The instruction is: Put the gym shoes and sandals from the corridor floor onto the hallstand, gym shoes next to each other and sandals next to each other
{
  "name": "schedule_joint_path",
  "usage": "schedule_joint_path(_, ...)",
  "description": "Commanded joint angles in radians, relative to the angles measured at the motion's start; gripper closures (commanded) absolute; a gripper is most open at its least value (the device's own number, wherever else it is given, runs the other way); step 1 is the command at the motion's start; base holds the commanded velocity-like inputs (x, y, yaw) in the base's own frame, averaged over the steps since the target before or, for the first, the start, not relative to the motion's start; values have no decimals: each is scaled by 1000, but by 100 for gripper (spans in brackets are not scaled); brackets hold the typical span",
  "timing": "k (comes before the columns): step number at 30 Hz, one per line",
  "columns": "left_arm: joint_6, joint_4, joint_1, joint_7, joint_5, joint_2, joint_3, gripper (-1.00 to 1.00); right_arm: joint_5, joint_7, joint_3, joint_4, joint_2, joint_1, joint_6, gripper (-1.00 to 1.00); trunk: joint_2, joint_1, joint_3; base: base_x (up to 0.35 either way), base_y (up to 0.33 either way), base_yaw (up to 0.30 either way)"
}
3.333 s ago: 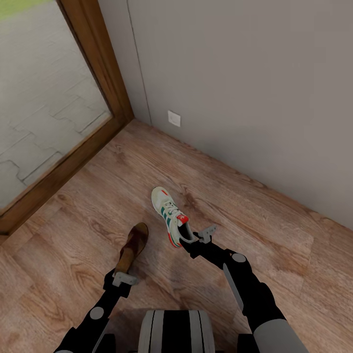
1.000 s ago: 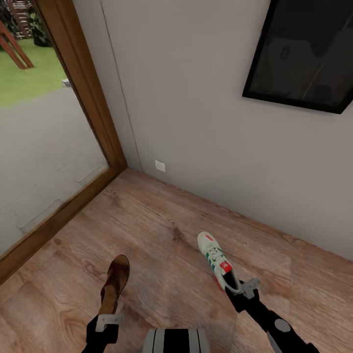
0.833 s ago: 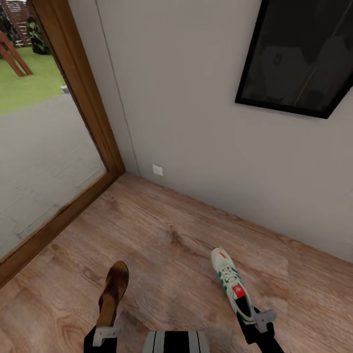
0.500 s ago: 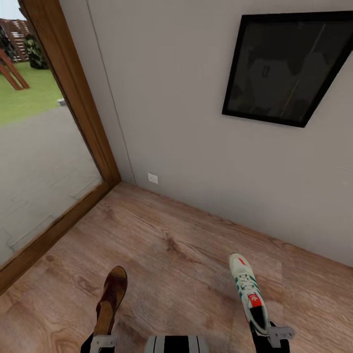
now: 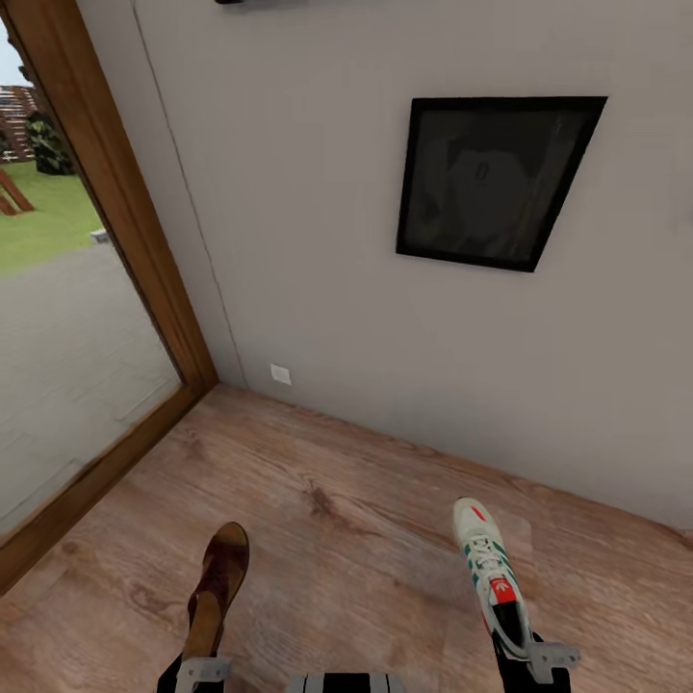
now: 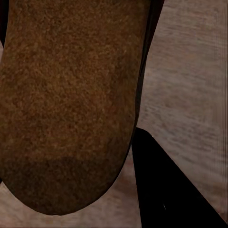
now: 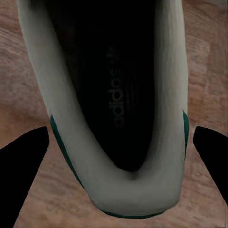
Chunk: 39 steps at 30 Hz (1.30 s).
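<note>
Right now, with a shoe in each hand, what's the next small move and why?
Probably turn the base to look for the shoe rack, keeping both grips. The left gripper holds the sandal by its heel and the right gripper holds the trainer, both lifted above the floor. Ahead are a bare wall and a dark picture frame, so there's nowhere to set them down.

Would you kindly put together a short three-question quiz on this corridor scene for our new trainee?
1. True or false: the gym shoe is at the right gripper.
2. Which item is at the left gripper? A) sandal B) trainer C) slipper
3. Fill in: the dark framed picture hangs on the ____.

Key: 1 true; 2 A; 3 wall.
</note>
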Motion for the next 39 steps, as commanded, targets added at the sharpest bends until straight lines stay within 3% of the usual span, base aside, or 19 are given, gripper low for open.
schedule_joint_path(1,-3,0,0,-3,-10,-1,8,100,-5,1,3,1,0,-1,-3,100,0,-1,5,0,0,-221)
schedule_joint_path(35,-3,0,0,-5,-10,-2,8,100,-5,3,3,1,8,-1,-1,100,8,-16,147,0,0,-284)
schedule_joint_path(39,-3,0,0,-5,-10,-3,8,100,-5,3,3,1,8,-1,-1,100,8,-16,147,0,0,-300)
